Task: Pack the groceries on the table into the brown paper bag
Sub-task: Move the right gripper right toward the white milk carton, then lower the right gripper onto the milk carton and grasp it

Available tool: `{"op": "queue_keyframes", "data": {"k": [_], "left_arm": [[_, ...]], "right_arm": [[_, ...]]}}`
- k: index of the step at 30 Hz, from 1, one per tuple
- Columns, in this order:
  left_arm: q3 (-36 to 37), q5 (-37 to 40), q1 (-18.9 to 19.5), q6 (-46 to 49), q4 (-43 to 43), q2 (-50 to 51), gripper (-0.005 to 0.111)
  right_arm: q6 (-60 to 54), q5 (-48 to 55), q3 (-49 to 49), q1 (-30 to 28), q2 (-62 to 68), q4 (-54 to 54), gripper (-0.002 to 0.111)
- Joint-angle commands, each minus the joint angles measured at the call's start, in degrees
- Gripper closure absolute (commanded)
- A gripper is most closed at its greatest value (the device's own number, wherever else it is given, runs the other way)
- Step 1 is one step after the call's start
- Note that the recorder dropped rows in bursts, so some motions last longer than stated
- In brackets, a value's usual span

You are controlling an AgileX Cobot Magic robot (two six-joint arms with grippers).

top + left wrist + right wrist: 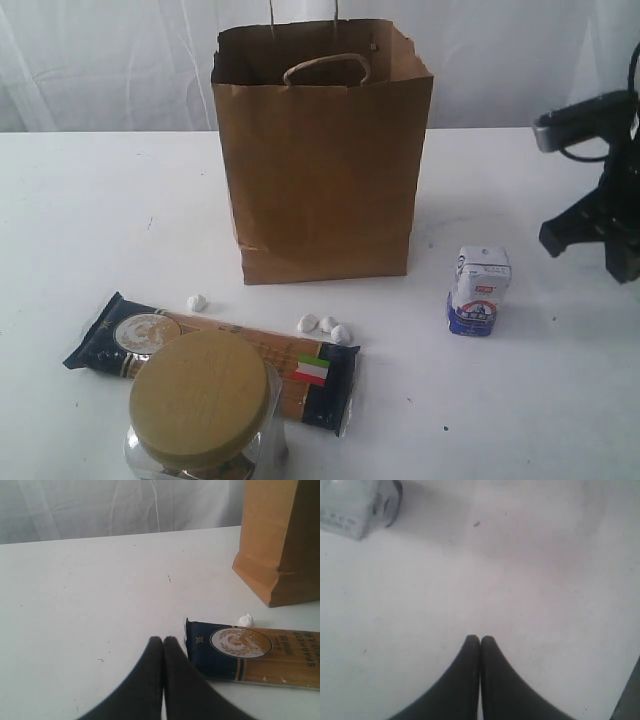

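A: Well, where does the brown paper bag [320, 170] stand?

B: Upright at the far middle of the table [80, 220], its top open and its loop handles raised.

A: And the groceries?

B: The navy spaghetti packet [300, 360] lies flat at the near left. The clear jar with wide tan lid [203, 400] stands at the near edge and covers part of the packet in the exterior view. The small white-blue carton [480, 290] stands upright to the right of the bag, apart from it. A few white bits [325, 325] lie along the packet's far edge.

A: What about the tools?

B: The left tool [163, 641] has its fingers pressed together on nothing, above bare table near the packet's navy end. The right tool [480, 640] is also pressed together and empty. Its arm [600, 200] shows at the right edge, well right of the carton.
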Motion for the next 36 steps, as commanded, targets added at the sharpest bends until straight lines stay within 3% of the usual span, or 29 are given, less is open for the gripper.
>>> {"op": "queue_keyframes", "data": {"k": [1,7,14,18,25,36], "left_arm": [[0.17,-0.04,-0.26,0.01,-0.56,-0.24,0.107],[0.17,-0.04,-0.26,0.01,-0.56,-0.24,0.107],[0.17,-0.04,-0.26,0.01,-0.56,-0.24,0.107],[0.17,-0.04,-0.26,0.01,-0.56,-0.24,0.107],[0.17,-0.04,-0.26,0.01,-0.56,-0.24,0.107],[0.17,-0.04,-0.26,0.01,-0.56,-0.24,0.107]], "right_arm": [[1.61,-1.85,4.54,-0.23,-0.27,0.35,0.108],[-1.65,-3.35,5.73,-0.13,-0.39,7.65,0.108],[-17.83,-11.98,5.73,-0.13,-3.34,25.03,0.107],[-20.24,-15.07,5.73,-0.13,-3.59,24.9,0.093],[-20.24,-18.81,5.73,-0.13,-3.49,26.82,0.048],[-21.69,-29.06,5.73,-0.13,-0.8,29.76,0.046]]}}
